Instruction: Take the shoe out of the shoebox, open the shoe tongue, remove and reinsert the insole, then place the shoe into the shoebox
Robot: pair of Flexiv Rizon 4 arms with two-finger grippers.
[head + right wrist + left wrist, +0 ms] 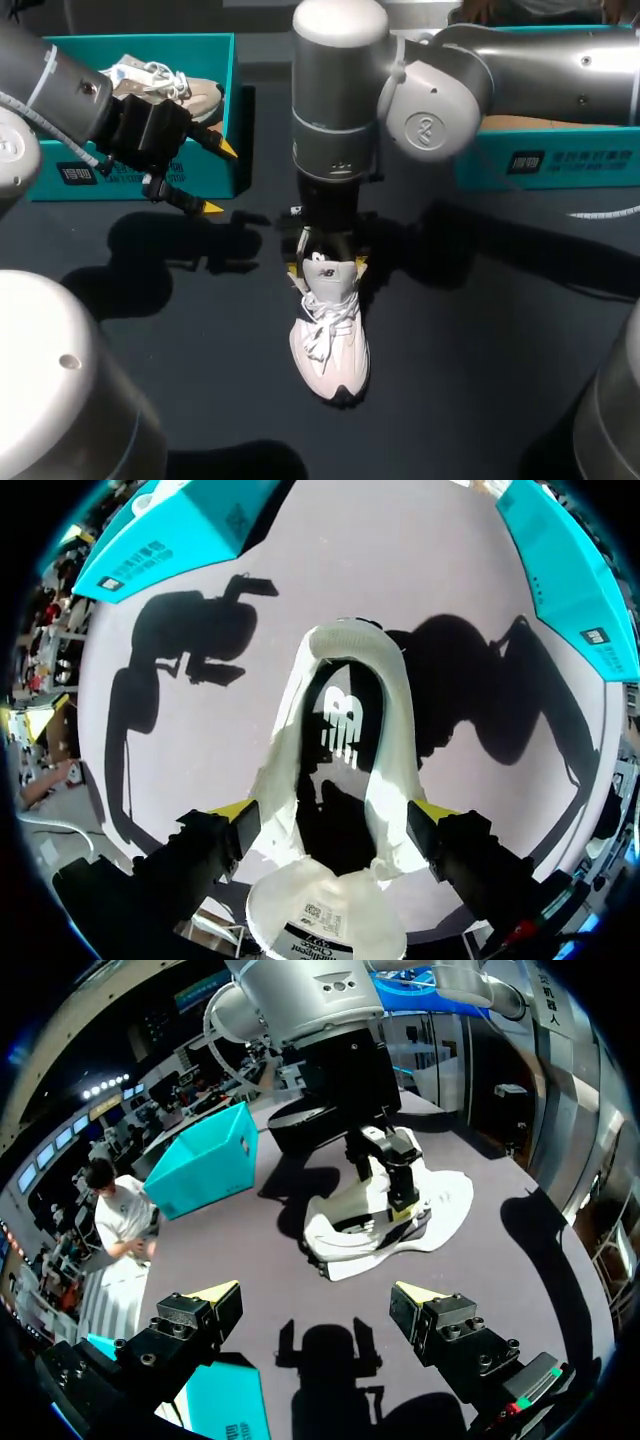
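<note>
Item examined: white shoe [330,340], outside both boxes. It rests sole-down on the table [480,360], toe toward the robot. The heel is hidden under the right arm in the head view.

Tongue [325,272]: lifted clear of the opening. In the right wrist view its labelled underside [325,920] faces the camera. The insole [340,725] lies inside the shoe and shows through the open mouth, between the jaws.

Right gripper [327,266] [335,815]: directly above the shoe, fingers pointing down. One yellow tip [240,812] bears on each flank of the shoe at the mouth, so the jaws grip the shoe from both sides. The heel lies ahead of the jaws, the toe behind them.

Left gripper [220,178] [320,1295]: jaws spread wide, with only bare table between them. It hangs just in front of the left shoebox [150,42], well apart from the shoe [350,1235], which lies ahead of its jaws.

Surroundings: the left shoebox, teal, holds a second shoe [170,85]. A right shoebox [570,160], also teal, stands beyond the right arm.
</note>
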